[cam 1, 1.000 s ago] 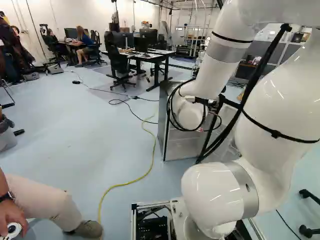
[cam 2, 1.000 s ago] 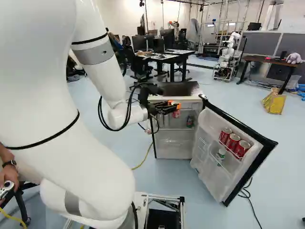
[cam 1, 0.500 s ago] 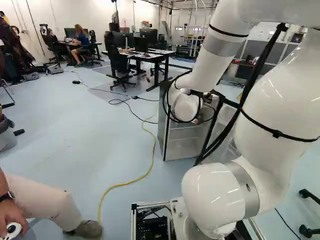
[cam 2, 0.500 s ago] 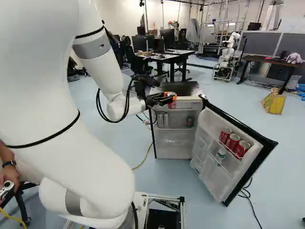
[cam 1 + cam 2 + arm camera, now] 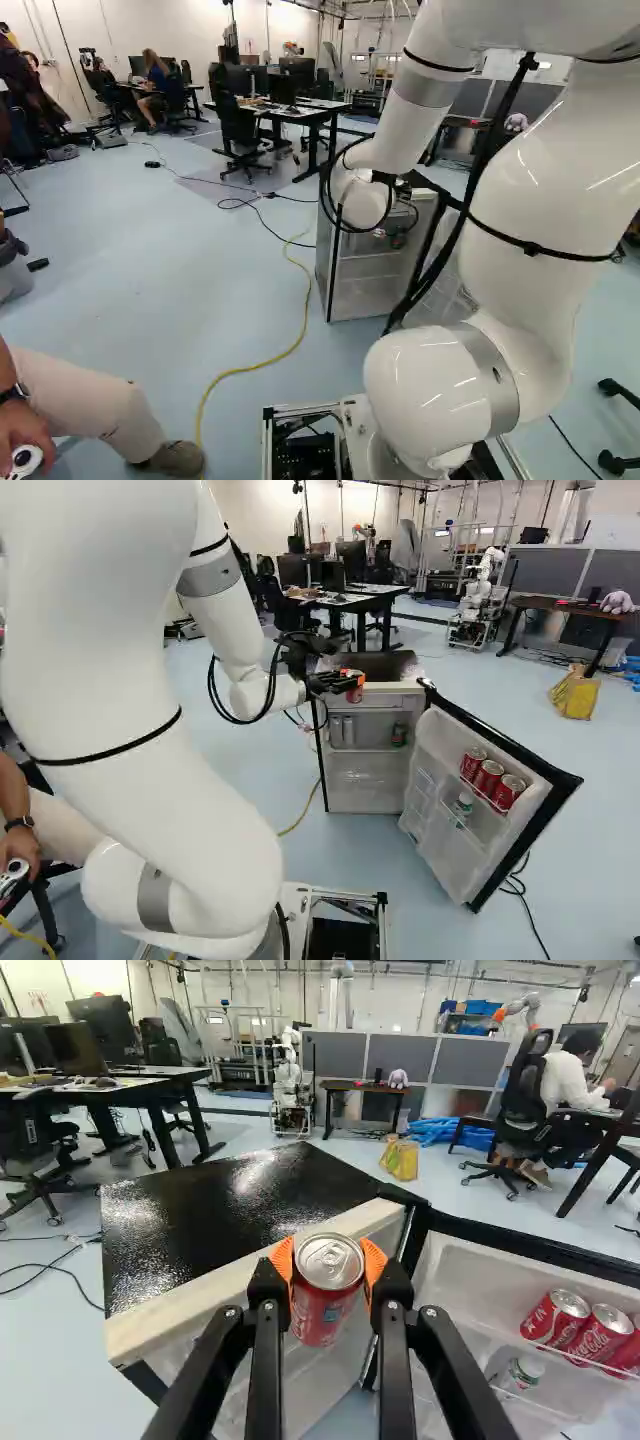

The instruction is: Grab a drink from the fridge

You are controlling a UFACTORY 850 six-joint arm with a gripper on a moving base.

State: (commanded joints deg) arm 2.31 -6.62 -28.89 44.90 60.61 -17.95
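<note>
Raised the red can (image 5: 325, 1312) over the last second, then drew it slightly back toward the base. Carried it in the gripper (image 5: 328, 1265), clenched with both orange pads (image 5: 281, 1257) against opposite sides. Kept the base stationary; shifted only the arm and its load. Brought the can, in the right base view, from below the front rim (image 5: 200, 1298) of the fridge (image 5: 200, 1200) to a position before that rim. Appeared to complete extraction; left only withdrawal, by judgement. Showed the can upright or nearly so, outside the compartment. Left three red cans (image 5: 489, 778) on the rack of the open door (image 5: 445, 865).

Placed the nearest hazards at the front rim, close behind the can, and at the door's black edge (image 5: 520, 1252), angled out beside the gripper. Could not establish the exact gap between can and rim. Called for further retreat toward the base before any sideways swing; risked striking the door by swinging toward it early. Offered the likelier room upward and back toward the base. Required caution on the left, near a person's leg (image 5: 95, 400) and hand (image 5: 28, 435). Noted also a yellow cable (image 5: 250, 367) on the floor, relevant to any driving.
</note>
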